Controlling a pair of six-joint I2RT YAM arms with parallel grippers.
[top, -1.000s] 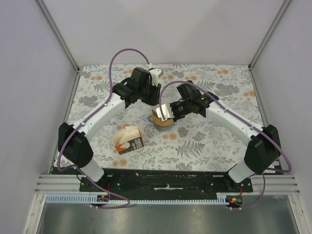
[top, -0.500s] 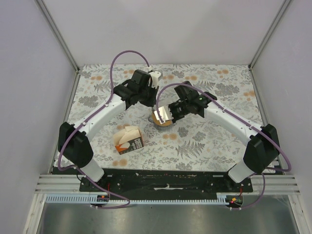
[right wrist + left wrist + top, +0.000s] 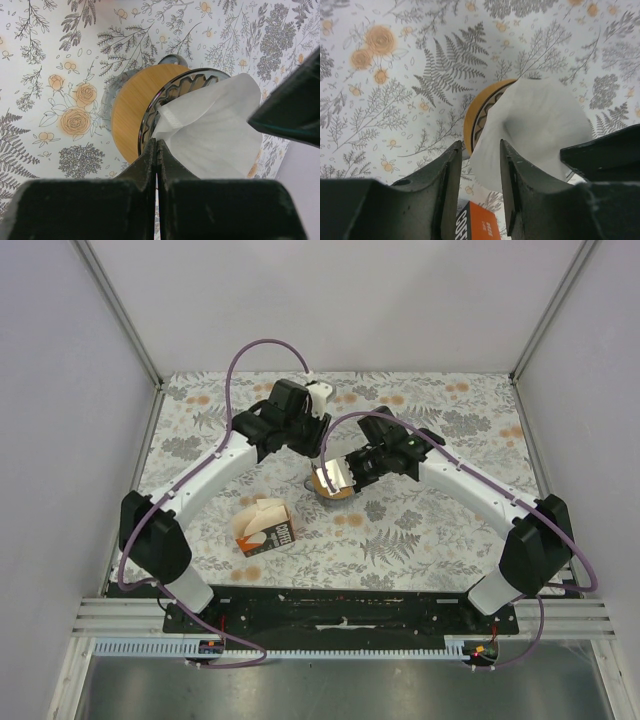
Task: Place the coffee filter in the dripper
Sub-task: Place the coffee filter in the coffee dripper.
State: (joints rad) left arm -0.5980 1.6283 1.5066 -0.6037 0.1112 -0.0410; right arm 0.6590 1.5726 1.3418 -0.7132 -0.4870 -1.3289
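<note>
The white paper coffee filter [image 3: 329, 478] hangs opened over the dripper [image 3: 338, 491], its tip in the wire rim. My right gripper [image 3: 346, 474] is shut on the filter's near edge; in the right wrist view the gripper [image 3: 157, 143] pinches the filter [image 3: 215, 132] just over the dripper's dark wavy wire rim [image 3: 172, 89], which sits in a tan ring [image 3: 131, 112]. My left gripper [image 3: 316, 446] is open beside the filter's far side. In the left wrist view, the gripper [image 3: 480, 146] has its jaws apart, with the filter [image 3: 540, 122] partly between them and touching neither.
An orange, white and black COFFEE carton [image 3: 267, 527] lies on the flowered tablecloth to the front left of the dripper; its corner shows in the left wrist view [image 3: 479, 223]. The left gripper's dark body [image 3: 295, 102] is close behind and to the left of the filter.
My right gripper has kept hold of the filter over the dripper. My left gripper has drawn slightly closer to the filter.
</note>
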